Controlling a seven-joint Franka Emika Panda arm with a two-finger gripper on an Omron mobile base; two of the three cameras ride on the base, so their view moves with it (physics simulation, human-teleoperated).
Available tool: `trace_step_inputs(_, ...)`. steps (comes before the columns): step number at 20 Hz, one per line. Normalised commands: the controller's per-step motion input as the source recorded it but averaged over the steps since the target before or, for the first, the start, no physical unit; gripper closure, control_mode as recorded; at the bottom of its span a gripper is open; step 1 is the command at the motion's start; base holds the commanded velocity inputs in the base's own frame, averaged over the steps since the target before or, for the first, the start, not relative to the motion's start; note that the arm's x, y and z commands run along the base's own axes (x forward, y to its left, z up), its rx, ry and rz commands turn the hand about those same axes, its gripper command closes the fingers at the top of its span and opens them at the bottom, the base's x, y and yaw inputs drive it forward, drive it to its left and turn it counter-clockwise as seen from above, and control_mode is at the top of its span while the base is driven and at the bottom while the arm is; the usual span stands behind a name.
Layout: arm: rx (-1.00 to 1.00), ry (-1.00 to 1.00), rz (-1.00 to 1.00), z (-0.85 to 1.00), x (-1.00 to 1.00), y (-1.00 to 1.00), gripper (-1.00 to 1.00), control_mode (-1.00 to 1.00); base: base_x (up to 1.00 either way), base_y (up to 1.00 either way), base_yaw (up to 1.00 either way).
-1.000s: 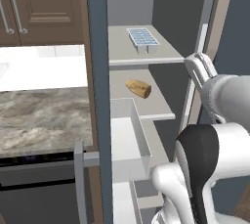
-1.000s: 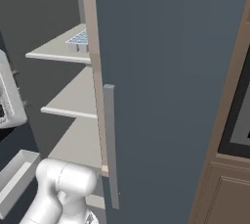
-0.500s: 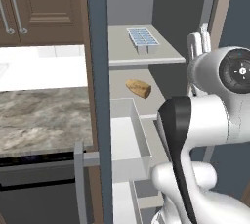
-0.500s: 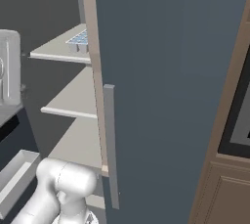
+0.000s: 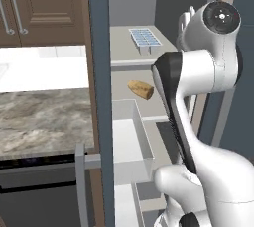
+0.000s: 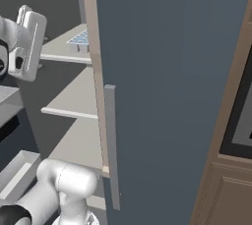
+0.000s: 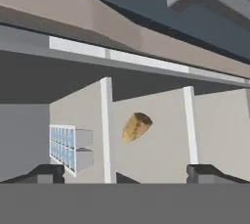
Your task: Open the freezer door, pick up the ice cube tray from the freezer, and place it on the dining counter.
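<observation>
Pale blue tray: I see the ice cube tray (image 5: 146, 40) on the upper shelf (image 5: 124, 52) inside the freezer (image 5: 163, 3), far side.
Door: the freezer door (image 6: 172, 96) is swung open.
Jaws: my gripper (image 7: 124, 173) is spread wide, nothing between the jaws.
Tray versus jaws: in the hand view the tray lies just past the left fingertip, not touching.
Other item: brown food lump (image 5: 141, 89) on the shelf below.
</observation>
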Motion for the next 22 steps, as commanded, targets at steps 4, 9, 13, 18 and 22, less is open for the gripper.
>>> trace_step_inputs(4, 0.01, 0.01, 0.00, -0.01, 0.63, 0.00, -1.00, -1.00, 0.00, 0.00, 0.00)
trace_step_inputs(9, 0.00, 0.00, 0.00, -0.06, 0.57, 0.00, -1.00, -1.00, 0.00, 0.00, 0.00)
trace_step_inputs(13, 0.00, 0.00, 0.00, 0.00, 0.41, 0.00, -1.00, -1.00, 0.00, 0.00, 0.00)
trace_step_inputs(18, 0.00, 0.06, 0.00, -0.01, 0.39, 0.01, -1.00, -1.00, 0.00, 0.00, 0.00)
trace_step_inputs(22, 0.01, 0.04, 0.00, 0.00, 0.19, 0.00, -1.00, -1.00, 0.00, 0.00, 0.00)
